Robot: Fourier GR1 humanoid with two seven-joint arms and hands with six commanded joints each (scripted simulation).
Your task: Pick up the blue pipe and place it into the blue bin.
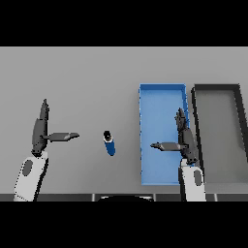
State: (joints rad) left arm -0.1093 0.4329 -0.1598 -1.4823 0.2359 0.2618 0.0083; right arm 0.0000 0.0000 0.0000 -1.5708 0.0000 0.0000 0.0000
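- Your right hand (pixel 186 140) hangs over the blue bin's right side, fingers straight and pointing away from you, thumb stuck out toward the left; it holds nothing
- Your left hand (pixel 40 130) sits well off to the left over bare table, fingers straight and apart from the thumb, which points right toward the pipe; it too holds nothing
- You'll find the blue pipe (pixel 110 143) lying on the grey table (pixel 87 77) between your two hands, left of the bin and clear of it; its dark open end faces away from you and the blue body runs back toward you, tilted slightly
- You have the blue bin (pixel 162 87) just right of centre, a long tray running away from you; your right hand and forearm cover part of its right wall and floor
- You'll see a dark grey bin (pixel 216 88) standing just beside the blue one on its right, the two long walls side by side with a thin gap; whether they touch, you cannot tell from this view
- Nothing lies on the strip of table between the pipe and the bin's left wall; that raised left wall is the one edge standing between the pipe and the bin's floor
- Your left thumb tip stops short of the pipe, with bare table between them
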